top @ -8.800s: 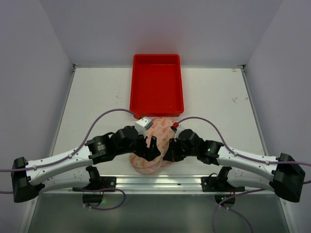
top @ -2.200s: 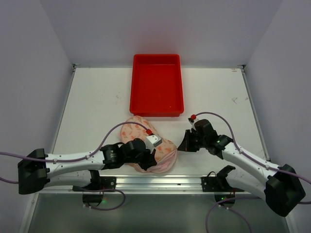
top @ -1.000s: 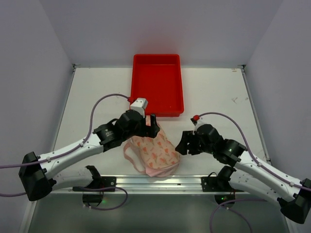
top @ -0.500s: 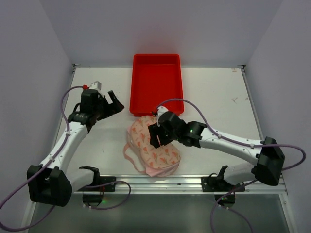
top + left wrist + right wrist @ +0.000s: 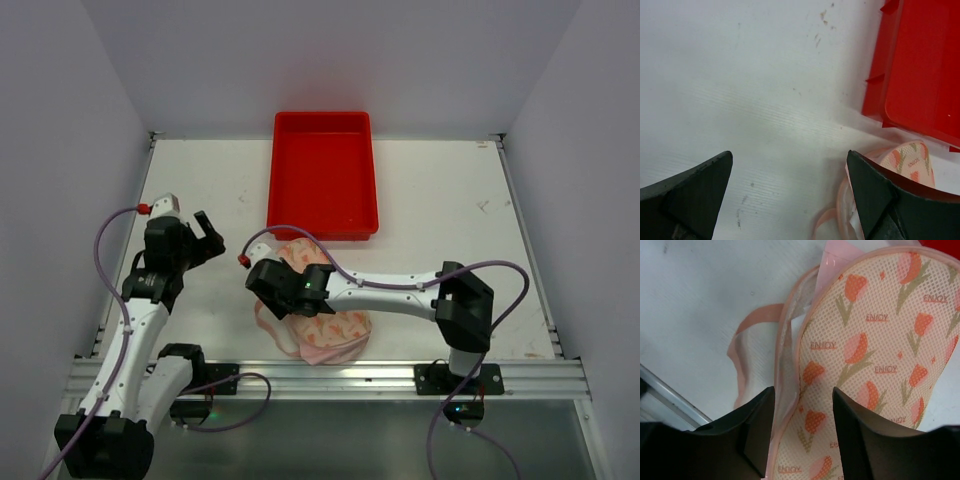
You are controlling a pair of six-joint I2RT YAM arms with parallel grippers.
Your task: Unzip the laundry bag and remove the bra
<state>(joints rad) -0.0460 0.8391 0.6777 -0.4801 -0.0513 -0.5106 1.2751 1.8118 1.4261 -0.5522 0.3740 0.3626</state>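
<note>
The laundry bag point(image 5: 335, 318) lies in front of the red tray, cream-pink mesh with orange tulip print. Its left edge gapes, and pale pink fabric point(image 5: 789, 357) with a pink strap point(image 5: 751, 324), the bra's edge, shows from under the lid. My right gripper point(image 5: 305, 291) is open just above that left edge. In the right wrist view the gripper point(image 5: 803, 390) straddles the lid's rim and holds nothing. My left gripper point(image 5: 211, 235) is open and empty over bare table, left of the bag. The left wrist view shows the gripper point(image 5: 790, 155) with the bag point(image 5: 907, 159) behind its right finger.
The red tray point(image 5: 323, 185) stands just behind the bag, and its corner shows in the left wrist view point(image 5: 920, 75). The right arm reaches leftward across the bag. The strap loop point(image 5: 266, 325) lies on the table towards the metal rail point(image 5: 330, 377) at the near edge.
The left gripper has drawn back to the left. The right gripper has moved left across the bag to its left edge.
</note>
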